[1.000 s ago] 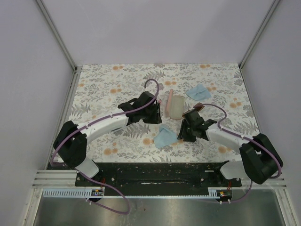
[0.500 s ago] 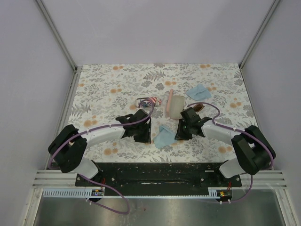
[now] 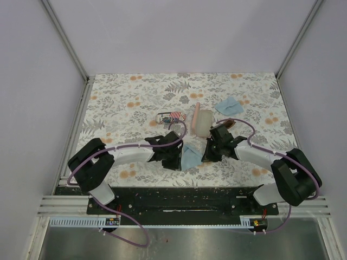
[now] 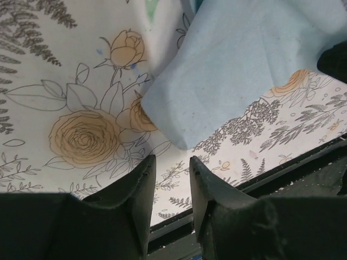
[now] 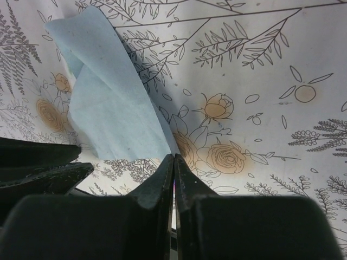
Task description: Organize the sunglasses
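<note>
The floral counter (image 3: 119,97) carries everything, and both arms reach in to meet near its middle. The open pink case (image 3: 201,123) stands just beyond them, and nothing can be made out inside it. A blue cloth (image 3: 190,157) lies between the two arms, with a second cloth (image 3: 227,105) farther back on the right. The flag-printed case (image 3: 174,115) sits left of the pink one. The reddish-brown sunglasses (image 3: 230,123) lie on the counter just right of the pink case, behind the right arm. The pale pair cannot be picked out with any certainty. The right end effector (image 5: 172,160) is closed tight, and the cloth's corner runs in between its tips, so it appears pinched. The left end effector (image 4: 171,162) is open a narrow slot and empty, with the cloth's other corner just ahead of it. By this showing the work is on the cloth, and casing the glasses is yet to come.
</note>
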{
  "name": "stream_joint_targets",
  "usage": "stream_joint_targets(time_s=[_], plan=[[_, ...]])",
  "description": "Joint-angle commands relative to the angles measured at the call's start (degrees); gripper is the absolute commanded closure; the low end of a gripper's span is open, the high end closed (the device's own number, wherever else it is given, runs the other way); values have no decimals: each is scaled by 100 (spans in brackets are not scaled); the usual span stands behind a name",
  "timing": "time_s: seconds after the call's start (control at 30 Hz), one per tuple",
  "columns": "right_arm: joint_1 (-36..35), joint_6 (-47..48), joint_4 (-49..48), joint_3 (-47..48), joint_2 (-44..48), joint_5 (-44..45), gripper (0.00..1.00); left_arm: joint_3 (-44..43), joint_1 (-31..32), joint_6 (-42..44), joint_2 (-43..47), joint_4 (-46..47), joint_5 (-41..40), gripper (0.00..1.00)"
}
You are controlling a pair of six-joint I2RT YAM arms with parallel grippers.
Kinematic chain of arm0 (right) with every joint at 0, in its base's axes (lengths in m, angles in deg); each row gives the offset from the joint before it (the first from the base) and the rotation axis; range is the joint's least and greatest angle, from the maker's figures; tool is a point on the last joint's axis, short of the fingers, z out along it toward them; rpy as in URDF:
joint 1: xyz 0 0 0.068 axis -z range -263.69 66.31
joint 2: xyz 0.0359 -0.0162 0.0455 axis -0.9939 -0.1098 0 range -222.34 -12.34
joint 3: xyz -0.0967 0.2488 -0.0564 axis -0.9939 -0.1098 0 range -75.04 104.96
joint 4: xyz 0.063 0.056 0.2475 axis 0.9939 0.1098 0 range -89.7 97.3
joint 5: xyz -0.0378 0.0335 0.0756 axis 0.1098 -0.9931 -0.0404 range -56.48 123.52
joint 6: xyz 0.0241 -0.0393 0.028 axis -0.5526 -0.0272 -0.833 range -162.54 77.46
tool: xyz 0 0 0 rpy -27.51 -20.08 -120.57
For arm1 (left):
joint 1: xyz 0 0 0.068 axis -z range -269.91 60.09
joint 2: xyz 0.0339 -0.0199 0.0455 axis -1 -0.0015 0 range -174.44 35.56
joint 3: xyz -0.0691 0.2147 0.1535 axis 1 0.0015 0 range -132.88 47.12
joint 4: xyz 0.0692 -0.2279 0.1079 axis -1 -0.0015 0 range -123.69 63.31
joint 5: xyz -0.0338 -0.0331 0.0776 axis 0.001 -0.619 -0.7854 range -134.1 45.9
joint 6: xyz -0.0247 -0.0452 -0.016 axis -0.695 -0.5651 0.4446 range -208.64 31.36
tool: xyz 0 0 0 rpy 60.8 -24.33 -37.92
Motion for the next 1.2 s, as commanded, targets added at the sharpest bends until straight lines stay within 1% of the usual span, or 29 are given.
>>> stream_joint_targets(time_s=[0.0, 0.1, 0.2, 0.4, 0.57, 0.6, 0.7, 0.97, 1.03, 1.13, 1.17], plan=[[-43, -53, -43, -77, 233, -160, 94, -234, 46, -86, -366, -50, -160, 65], [-43, -53, -43, -104, 268, -169, 94, -357, 73, -138, -612, -50, -187, 66], [-43, -79, -43, -130, 320, -187, 94, -480, 108, -182, -832, -41, -187, 72], [-43, -106, -34, -183, 452, -222, 94, -366, 117, -297, -929, 126, -424, 100], [-43, -132, -8, -175, 505, -231, 95, -357, 125, -367, -921, 100, -556, 100], [-34, -132, -8, -174, 514, -239, 94, -366, 126, -367, -859, 56, -739, 100], [-43, -149, 54, -113, 619, -248, 94, -401, 125, -323, -578, -76, -890, 100], [-43, -255, 177, -7, 883, -336, 94, -436, 117, -165, 169, -778, -1373, 100], [-43, -290, 186, -42, 909, -424, 95, -427, 117, -139, 292, -963, -1479, 100], [-43, -351, 142, -130, 892, -547, 94, -366, 125, -112, 293, -973, -1435, 100], [-43, -386, 116, -165, 901, -556, 94, -348, 134, -112, 249, -947, -1357, 95]])
